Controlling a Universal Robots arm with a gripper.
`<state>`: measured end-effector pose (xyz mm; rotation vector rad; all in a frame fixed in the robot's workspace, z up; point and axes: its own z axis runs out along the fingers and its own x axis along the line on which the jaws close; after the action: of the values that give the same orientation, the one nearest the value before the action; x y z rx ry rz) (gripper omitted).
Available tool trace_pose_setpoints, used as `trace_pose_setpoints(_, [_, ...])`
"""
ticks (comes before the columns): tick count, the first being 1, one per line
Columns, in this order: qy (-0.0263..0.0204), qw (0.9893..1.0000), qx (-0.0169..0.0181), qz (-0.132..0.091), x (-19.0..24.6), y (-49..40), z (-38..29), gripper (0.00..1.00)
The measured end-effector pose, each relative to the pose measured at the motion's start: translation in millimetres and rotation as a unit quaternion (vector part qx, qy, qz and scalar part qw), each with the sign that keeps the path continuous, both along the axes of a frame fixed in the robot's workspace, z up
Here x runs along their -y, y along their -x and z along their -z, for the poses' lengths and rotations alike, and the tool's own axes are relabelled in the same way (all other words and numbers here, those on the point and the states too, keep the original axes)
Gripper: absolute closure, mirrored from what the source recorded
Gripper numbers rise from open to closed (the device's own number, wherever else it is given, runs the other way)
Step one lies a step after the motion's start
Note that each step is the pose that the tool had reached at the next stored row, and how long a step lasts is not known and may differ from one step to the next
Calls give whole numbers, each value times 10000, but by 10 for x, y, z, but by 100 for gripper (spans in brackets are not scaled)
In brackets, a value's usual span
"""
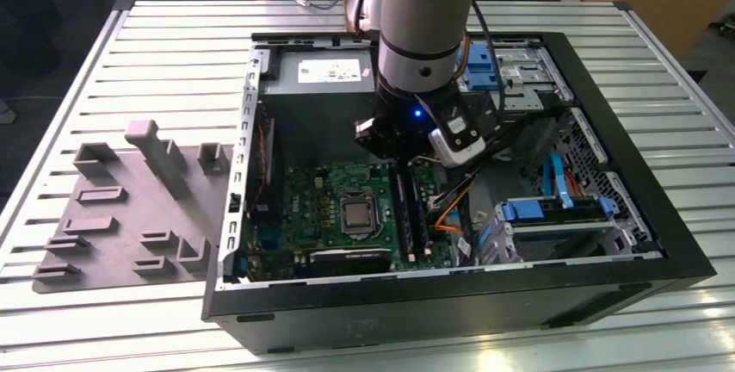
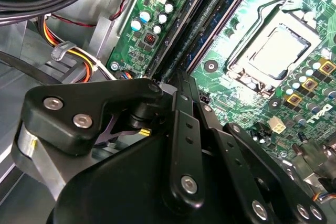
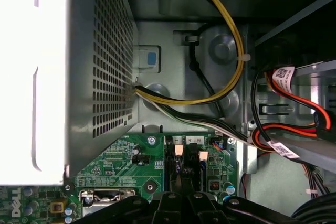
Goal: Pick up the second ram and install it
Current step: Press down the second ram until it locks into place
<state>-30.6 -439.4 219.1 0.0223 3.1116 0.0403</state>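
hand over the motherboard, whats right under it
In the second wrist view the hand hangs over the long black memory slots on the green motherboard, beside the processor socket. Its own linkage covers the slot ends nearest it, so a ram stick there cannot be made out.

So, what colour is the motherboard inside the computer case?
Green; the motherboard shows it best in the second wrist view.

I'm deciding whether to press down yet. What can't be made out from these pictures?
- Exterior view: the end effector tip and anything in it are hidden behind the arm's wrist and camera mount.
- Second wrist view: the end effector's own black linkage covers the near ends of the memory slots.
- First wrist view: the slots are cut off by the linkage; whether the second ram is seated cannot be told.
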Motion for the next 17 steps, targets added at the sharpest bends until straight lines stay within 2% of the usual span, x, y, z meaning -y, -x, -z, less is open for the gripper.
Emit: trace_pose_setpoints(17, [0,10000,0,0,0,0,29,89])
